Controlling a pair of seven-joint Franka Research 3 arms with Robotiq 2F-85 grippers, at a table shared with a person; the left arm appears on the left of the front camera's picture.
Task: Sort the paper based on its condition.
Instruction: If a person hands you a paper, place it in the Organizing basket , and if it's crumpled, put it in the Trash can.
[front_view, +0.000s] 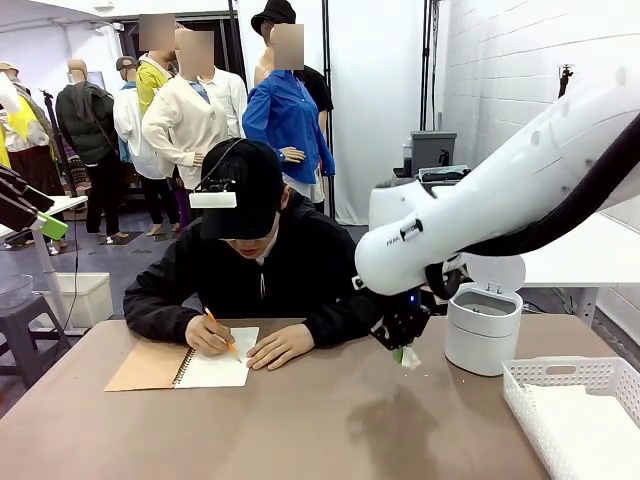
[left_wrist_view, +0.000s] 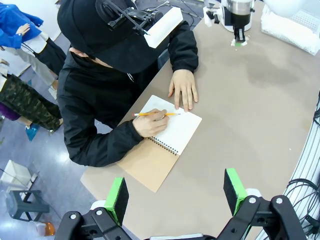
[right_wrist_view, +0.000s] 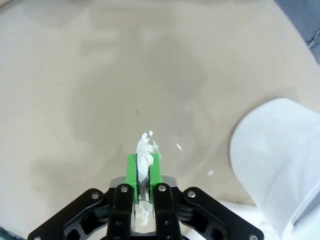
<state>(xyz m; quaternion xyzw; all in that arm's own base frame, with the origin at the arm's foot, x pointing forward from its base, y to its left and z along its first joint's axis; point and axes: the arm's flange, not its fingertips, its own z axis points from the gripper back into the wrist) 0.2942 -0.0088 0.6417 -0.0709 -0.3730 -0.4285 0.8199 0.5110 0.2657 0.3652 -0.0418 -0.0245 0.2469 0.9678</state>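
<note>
Your right end effector (right_wrist_view: 143, 167) pinches the small crumpled white paper wad (right_wrist_view: 145, 150) just above the brown tabletop (right_wrist_view: 75, 100) — pick-up step. Next, likely: carry it over the nearby round white bin (front_view: 483, 325) and release. Left end effector (left_wrist_view: 176, 191) gapes, empty.

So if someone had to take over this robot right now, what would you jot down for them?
Left gripper: open, holding nothing, above the table edge.
Right gripper: shut on the wad, beside the bin.
Person: writing in the notebook with a pencil.
Done: wad gripped.
Left: drop it, probably in the bin; the basket is likely for flat paper.
</note>
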